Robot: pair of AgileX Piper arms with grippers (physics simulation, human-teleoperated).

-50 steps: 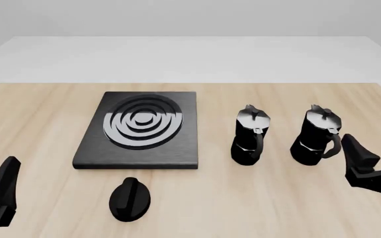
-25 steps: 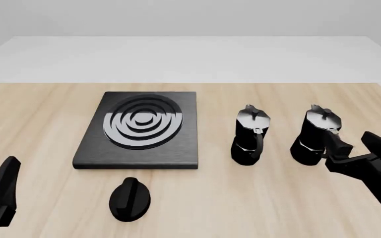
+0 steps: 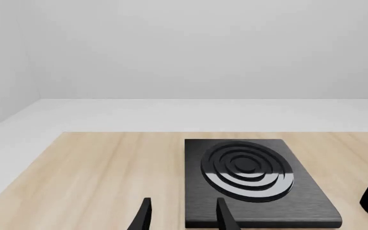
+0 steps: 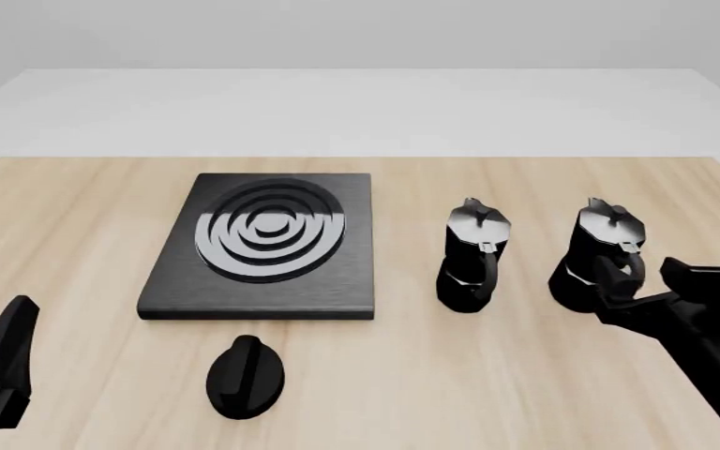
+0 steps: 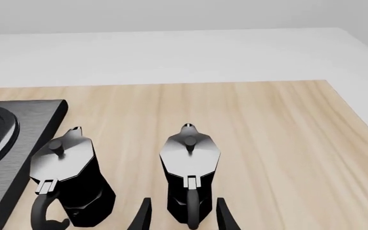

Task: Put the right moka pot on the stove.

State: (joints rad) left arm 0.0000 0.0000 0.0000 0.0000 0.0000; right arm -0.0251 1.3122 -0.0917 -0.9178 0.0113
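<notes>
Right pincer point(image 4: 636, 281) has been advanced since a second ago, spread, now straddling the handle of the right moka pot point(image 4: 603, 253); not yet pinched, stove point(image 4: 263, 246) transfer pending

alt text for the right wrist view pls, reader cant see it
The right gripper, open, straddles the handle of the right moka pot, seen from behind and above. Its twin pot stands beside it on the wooden table, with a corner of the stove beyond.
</notes>
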